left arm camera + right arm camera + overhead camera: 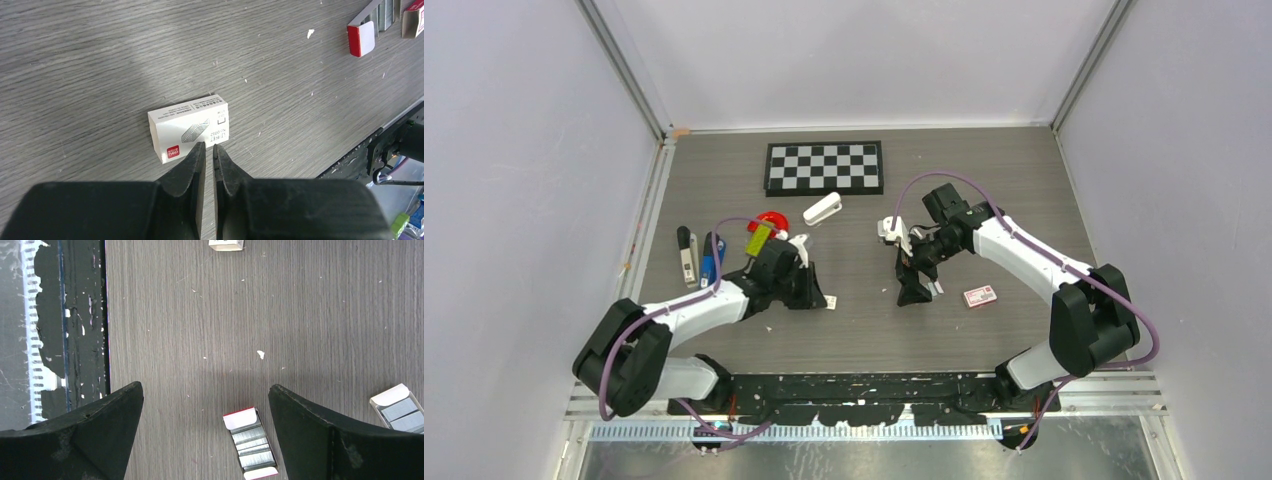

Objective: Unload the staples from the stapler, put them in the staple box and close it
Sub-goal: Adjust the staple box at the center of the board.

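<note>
**While the stapler lies near the middle, staple boxes fill both wrist views**

Where print can be read, it is on the small white box (187, 125) under the left gripper (209, 146). It carries a red logo patch, a drawing of a staple strip and what looks like "No.0012"; the finer lines are too small to read. That box is closed and lies flat on the table (984, 190). The left fingers are pressed almost together over its near edge, with nothing visible between them.

The right gripper (204, 386) is spread wide above the wood. Between its fingers lies an open tray (250, 442) with a red-and-white flap, holding rows of grey staples. A second open tray (400, 407), also stocked with staples, lies at the right edge.

The stapler (711, 262) lies near the table's middle, well apart from both grippers.
</note>
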Motion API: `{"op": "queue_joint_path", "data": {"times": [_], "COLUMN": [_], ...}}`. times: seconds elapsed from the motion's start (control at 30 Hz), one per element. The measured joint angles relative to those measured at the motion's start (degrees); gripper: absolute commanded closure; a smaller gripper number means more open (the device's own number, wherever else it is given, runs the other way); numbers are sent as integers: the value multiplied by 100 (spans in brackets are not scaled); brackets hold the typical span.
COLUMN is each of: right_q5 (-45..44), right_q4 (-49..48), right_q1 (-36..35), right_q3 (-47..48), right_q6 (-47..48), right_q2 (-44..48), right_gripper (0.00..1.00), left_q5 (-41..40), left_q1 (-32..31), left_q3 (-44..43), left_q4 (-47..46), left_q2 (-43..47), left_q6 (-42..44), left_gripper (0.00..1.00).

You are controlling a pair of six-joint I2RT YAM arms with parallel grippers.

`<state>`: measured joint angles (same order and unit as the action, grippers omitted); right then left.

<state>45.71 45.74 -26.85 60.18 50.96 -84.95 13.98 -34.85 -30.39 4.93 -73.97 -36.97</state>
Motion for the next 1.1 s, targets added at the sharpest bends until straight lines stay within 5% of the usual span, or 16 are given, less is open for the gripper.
{"op": "queue_joint_path", "data": {"times": [0.27, 0.5, 1.1], "right_q5": [2, 2, 0], "right_q4": [39, 57, 57], "right_q1": [-11, -114, -133], "right_q3": [0, 0, 0], "right_q6": [26, 17, -31], "right_q2": [0, -15, -33], "right_gripper": [0, 0, 0], "left_q5": [-101, -444, -378], "left_q1": [2, 7, 7], "left_q3": [-42, 463, 879], "left_q4": [229, 402, -85], "left_q2": [741, 1998, 643], "left_q6": [17, -319, -826], "left_gripper": [86, 100, 100]}}
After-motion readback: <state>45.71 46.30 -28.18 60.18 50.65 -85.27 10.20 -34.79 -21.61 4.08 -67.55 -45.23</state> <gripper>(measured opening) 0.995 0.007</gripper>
